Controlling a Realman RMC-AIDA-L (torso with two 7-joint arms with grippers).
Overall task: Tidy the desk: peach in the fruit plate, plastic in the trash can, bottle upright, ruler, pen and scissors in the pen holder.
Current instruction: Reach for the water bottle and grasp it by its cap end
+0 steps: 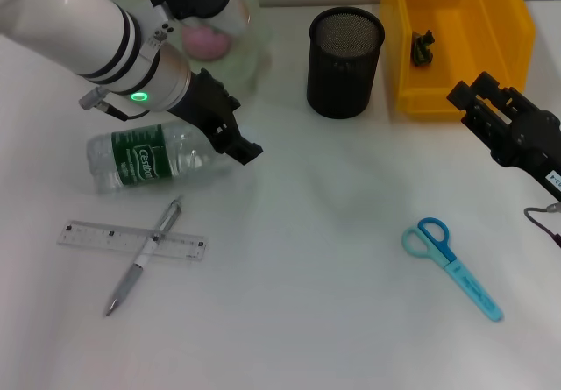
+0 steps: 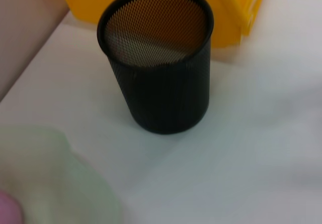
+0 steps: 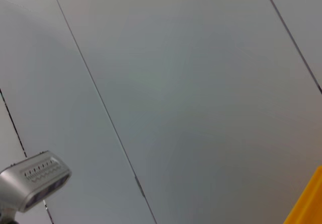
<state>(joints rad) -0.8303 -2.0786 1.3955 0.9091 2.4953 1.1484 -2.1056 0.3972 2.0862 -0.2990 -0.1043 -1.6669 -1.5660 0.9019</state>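
The pink peach (image 1: pixel 207 39) lies in the pale green fruit plate (image 1: pixel 252 53) at the back left. My left gripper (image 1: pixel 248 127) hangs open and empty between the plate and the clear bottle (image 1: pixel 145 159), which lies on its side. A clear ruler (image 1: pixel 105 235) and a grey pen (image 1: pixel 143 257) lie crossed near the front left. Blue scissors (image 1: pixel 452 267) rest at the front right. The black mesh pen holder (image 1: pixel 344 61) (image 2: pixel 158 83) stands empty at the back. A small dark object (image 1: pixel 423 46) lies in the yellow trash can (image 1: pixel 508 35); I cannot tell whether it is the plastic. My right gripper (image 1: pixel 466 88) hovers open beside the can.
The plate's blurred rim (image 2: pixel 55 183) and a sliver of peach (image 2: pixel 7 209) show in the left wrist view, with the yellow can (image 2: pixel 231 12) behind the holder. The right wrist view shows grey panels, a grey fixture (image 3: pixel 32 178) and a yellow corner (image 3: pixel 309 204).
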